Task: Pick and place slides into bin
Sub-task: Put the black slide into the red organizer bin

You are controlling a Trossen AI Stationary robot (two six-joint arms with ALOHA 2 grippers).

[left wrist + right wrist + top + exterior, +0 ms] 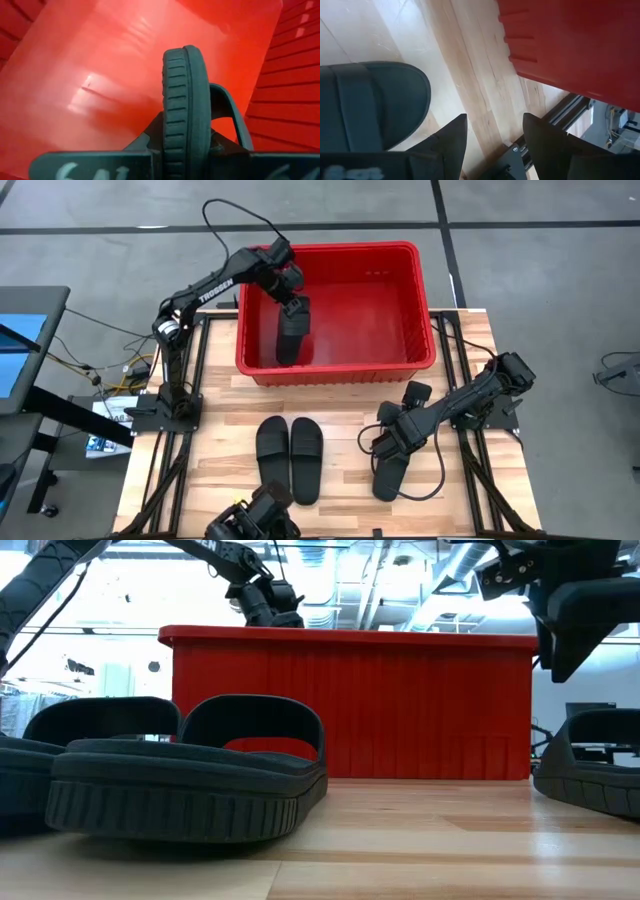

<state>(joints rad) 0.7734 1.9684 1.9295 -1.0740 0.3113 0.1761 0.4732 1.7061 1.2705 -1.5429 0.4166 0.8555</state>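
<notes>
The left end effector (290, 302) hangs inside the bin (420, 300), clenched on one slide (292, 332) by its sole edge, so the slide hangs on edge with its length pointing down toward the bin floor (the left wrist view shows the ribbed sole edge pinched between the fingers, strap (227, 107) off to one side, red floor beyond); holding it that way keeps it narrow and clear of the walls, and I judge it is about to be dropped. The right end effector (392, 442) sits well above the surface (340, 395) in front of the bin, its fingers (451, 137) spread apart and holding nothing, with a third slide (391, 475) just beside it and toward the front edge, likely the next pick. A pair of slides (290, 455) lies side by side, straps up, near the middle front of the surface, well apart from both end effectors
</notes>
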